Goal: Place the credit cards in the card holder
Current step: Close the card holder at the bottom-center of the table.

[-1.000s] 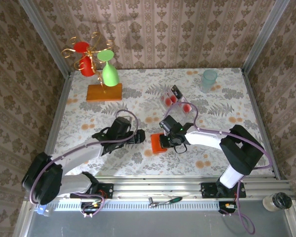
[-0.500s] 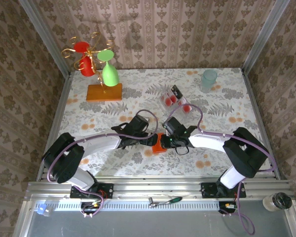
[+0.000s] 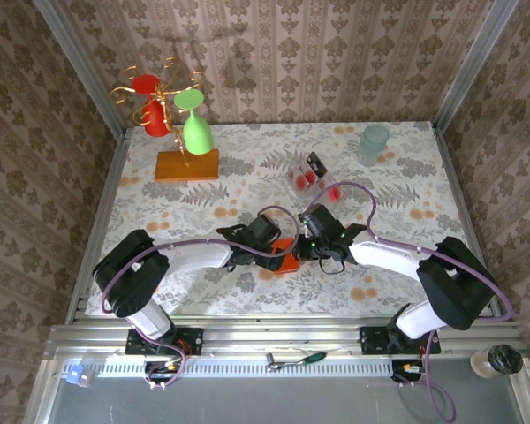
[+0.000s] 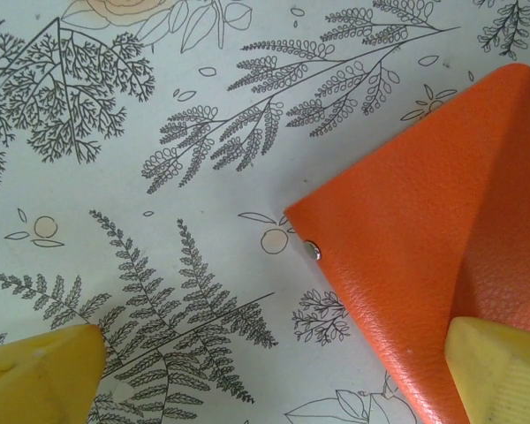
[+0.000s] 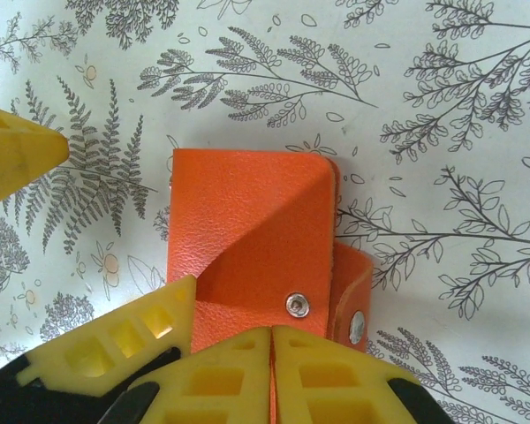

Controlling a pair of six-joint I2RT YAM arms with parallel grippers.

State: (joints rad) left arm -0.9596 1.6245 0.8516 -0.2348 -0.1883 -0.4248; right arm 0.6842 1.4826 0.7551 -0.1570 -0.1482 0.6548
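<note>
The card holder [image 5: 247,221], a small orange-red wallet with a metal snap, lies on the flowered table just in front of the arms, one flap lifted. My right gripper [image 5: 272,331] is shut on the edge of that flap. My left gripper [image 4: 274,353] stands open and low over the table, one finger [image 4: 499,371] over the wallet's [image 4: 442,238] corner and the other off to its side. In the top view both grippers meet at the wallet [image 3: 287,262], left [image 3: 278,250] and right [image 3: 307,249]. The credit cards [image 3: 314,177], pink with red marks plus a black one, lie in a loose pile behind.
A flat orange block with a gold wire stand [image 3: 185,165] holding red and green glasses stands at the back left. A pale green cup [image 3: 374,141] sits at the back right. Patterned walls close in three sides.
My left arm has moved slightly right to the wallet, gripper still open. My right gripper, shut on the flap, has barely shifted.
</note>
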